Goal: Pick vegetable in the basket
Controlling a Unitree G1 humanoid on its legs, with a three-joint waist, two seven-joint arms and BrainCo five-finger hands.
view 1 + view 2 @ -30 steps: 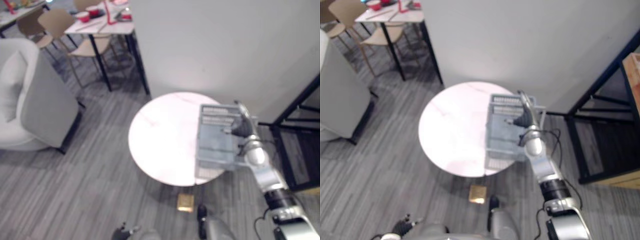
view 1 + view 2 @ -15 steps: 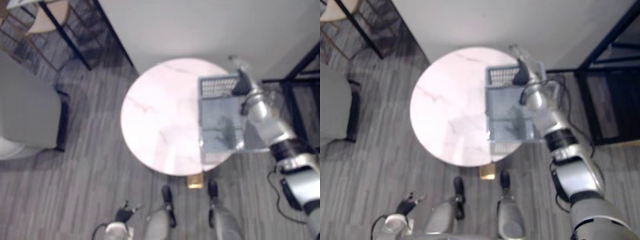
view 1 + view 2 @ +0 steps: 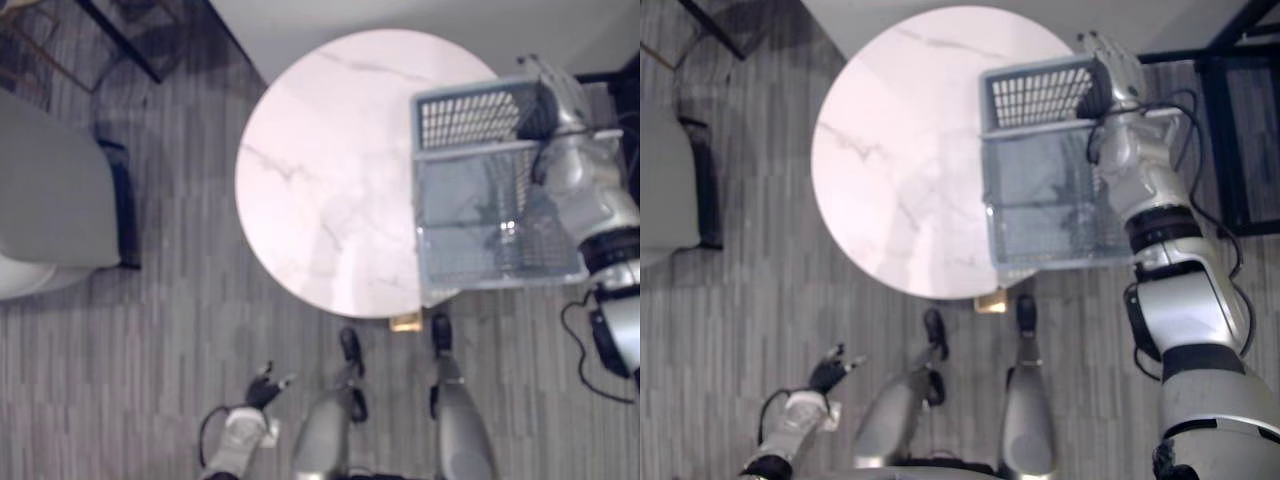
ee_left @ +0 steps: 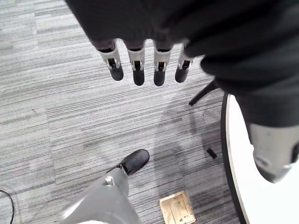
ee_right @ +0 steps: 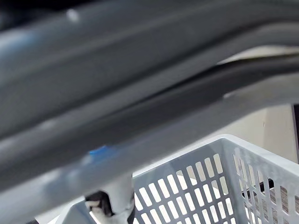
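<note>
Your right arm (image 3: 1185,310) is silver-grey and rounded, with dark bands above the wrist. Your left hand (image 4: 163,23) wears a dark ribbed cover; its silver fingers (image 4: 138,65) end in dark tips.

One table, one basket, one floor block, one armchair, one frame, two hands.
A single round white marble-patterned table (image 3: 320,180) carries a single grey-blue slatted plastic basket (image 3: 470,115). On the grey plank floor lies one small tan square block (image 4: 177,209) (seen at the table's near edge). There is one pale grey upholstered armchair (image 3: 50,200) and one black metal frame (image 3: 1230,120). The robot's hands number two: one left hand (image 3: 262,385) and one right hand (image 3: 1118,65).
</note>
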